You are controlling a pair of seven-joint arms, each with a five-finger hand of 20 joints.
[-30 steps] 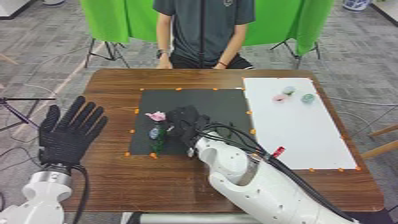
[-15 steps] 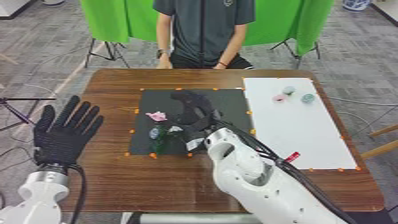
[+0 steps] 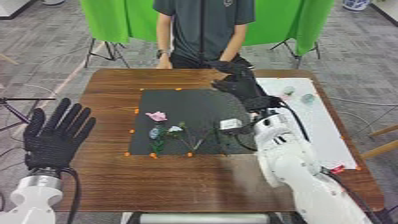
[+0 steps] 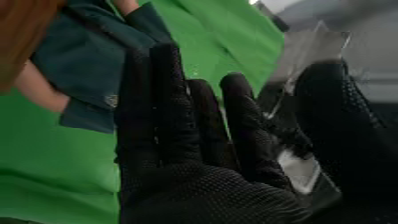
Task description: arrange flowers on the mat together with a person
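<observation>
Well, the black mat lies on the brown counter and bears the flowers at its left part: a pink bloom, a bluish one just on the near side of it over green leaves, and a small white bloom to the right, thin stems spreading toward the near edge. At the far end of the white mat sit pale green blooms, partly hard to pick out beside the arm. The right hand is above the far part of the black mat, near the white one, open, fingers loosely extended; it and its forearm hide parts of both mats. In the right wrist view something pale between thumb and fingers is too blurred to name. The left hand is spread open over the counter's left side.
</observation>
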